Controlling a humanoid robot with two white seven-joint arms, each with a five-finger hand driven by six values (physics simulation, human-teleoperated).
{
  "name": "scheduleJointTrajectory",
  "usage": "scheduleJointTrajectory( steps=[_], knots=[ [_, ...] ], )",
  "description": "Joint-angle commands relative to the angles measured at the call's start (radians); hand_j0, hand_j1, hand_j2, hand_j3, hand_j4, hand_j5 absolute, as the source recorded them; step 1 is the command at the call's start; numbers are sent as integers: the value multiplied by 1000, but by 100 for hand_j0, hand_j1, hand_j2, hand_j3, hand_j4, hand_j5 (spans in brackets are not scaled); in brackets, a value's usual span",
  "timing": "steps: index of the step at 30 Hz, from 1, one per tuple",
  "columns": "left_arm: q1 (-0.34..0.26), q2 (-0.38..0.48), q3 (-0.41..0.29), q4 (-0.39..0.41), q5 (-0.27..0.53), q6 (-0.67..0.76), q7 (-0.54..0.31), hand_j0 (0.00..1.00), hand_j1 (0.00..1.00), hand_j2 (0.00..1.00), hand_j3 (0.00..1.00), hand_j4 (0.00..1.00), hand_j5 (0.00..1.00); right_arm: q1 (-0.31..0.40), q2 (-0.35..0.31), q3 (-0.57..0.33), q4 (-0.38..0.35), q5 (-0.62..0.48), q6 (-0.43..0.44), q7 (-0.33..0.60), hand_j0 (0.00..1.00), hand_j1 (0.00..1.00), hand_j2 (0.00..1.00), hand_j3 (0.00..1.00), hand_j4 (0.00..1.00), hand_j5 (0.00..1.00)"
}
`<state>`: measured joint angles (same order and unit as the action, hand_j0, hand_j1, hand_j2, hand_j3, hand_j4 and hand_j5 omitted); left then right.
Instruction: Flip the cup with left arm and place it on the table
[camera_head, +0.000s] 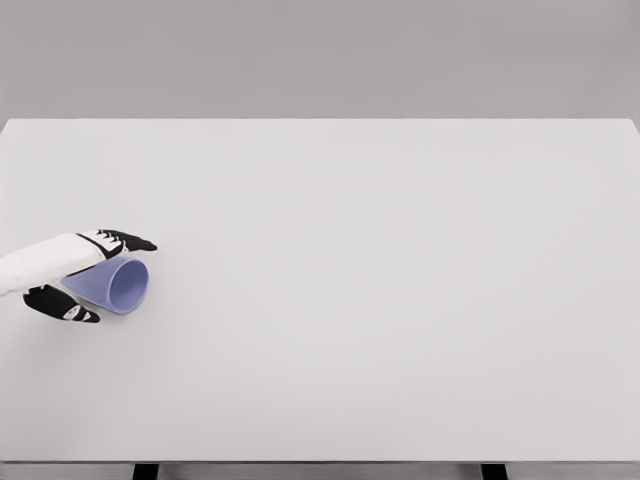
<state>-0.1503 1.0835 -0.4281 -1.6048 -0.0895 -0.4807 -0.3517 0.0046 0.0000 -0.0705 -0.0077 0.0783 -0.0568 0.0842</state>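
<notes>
cup (115, 285): small blue-violet tumbler, lying on its side near the table's left edge, about midway between the far and near edges. Open mouth points right and a bit toward the near edge; inside wall visible.

table (380, 300): plain white top, beneath the cup.

left hand (88, 272): comes in over the left edge, open around the cup body. Upper fingers (128, 241) lie along the far side of the cup, another dark digit (62, 304) sits on the near side, cup between them with a gap on the near side. Reads as still open around the cup (actual contact pressure can't be judged from one view).

cup vs hand: base end tucked into the palm and hidden by it; upper fingertips reach slightly past the rim to the right.

lift state: can't tell whether the cup rests on the table or is just off it.

handling guess: thin, stiff, light, probably smooth plastic, so slip risk under rotation. Slight taper means it could slide out toward the wide end.

grip point: mid-body, opposing sides. Keep off the rim so the mouth stays free for setting down.

right hand: not in frame.
</notes>
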Motion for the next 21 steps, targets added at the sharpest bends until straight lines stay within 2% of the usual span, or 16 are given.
scheduleJointTrajectory(
  steps=[1,6,14,21],
  knots=[
    [0,-7,0,6,-9,2,0,100,100,100,100,100,100,-2,0,0,0,0,0,0,100,100,100,100,100,100],
    [-2,-23,-1,8,-39,14,0,100,100,100,100,100,100,0,0,0,0,0,0,0,100,100,100,100,100,100],
    [-14,-50,-1,46,-52,14,2,100,100,100,100,100,100,0,0,0,0,0,0,0,100,100,100,100,100,100],
    [-15,-60,-1,48,-53,14,2,100,100,100,100,100,100,0,0,0,0,0,0,0,100,100,100,100,100,100]
  ],
)
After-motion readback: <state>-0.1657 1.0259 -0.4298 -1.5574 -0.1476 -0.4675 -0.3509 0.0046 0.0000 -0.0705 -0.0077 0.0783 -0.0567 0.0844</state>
